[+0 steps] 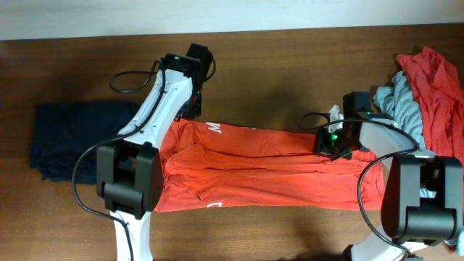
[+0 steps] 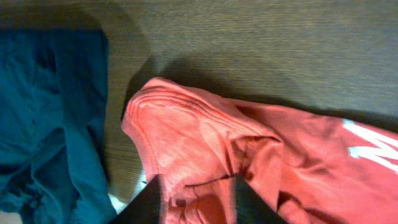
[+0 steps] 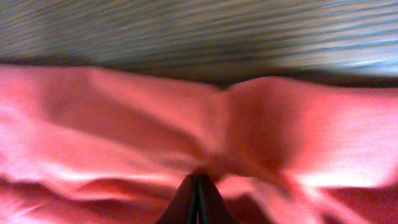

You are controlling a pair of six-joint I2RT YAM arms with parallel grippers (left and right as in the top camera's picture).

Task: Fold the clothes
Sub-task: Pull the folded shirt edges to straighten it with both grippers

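An orange shirt (image 1: 254,170) with white print lies spread across the middle of the wooden table (image 1: 290,80). My left gripper (image 1: 190,109) is at the shirt's far left corner. In the left wrist view its fingers (image 2: 196,186) are apart, with bunched orange cloth (image 2: 205,143) between them. My right gripper (image 1: 328,139) is at the shirt's far edge on the right. In the right wrist view its fingers (image 3: 197,179) are pinched together on a raised fold of the orange cloth (image 3: 124,124).
A dark blue garment (image 1: 72,138) lies folded at the left; it also shows in the left wrist view (image 2: 43,124). A pile with a red garment (image 1: 435,87) and a grey one (image 1: 402,105) sits at the right edge.
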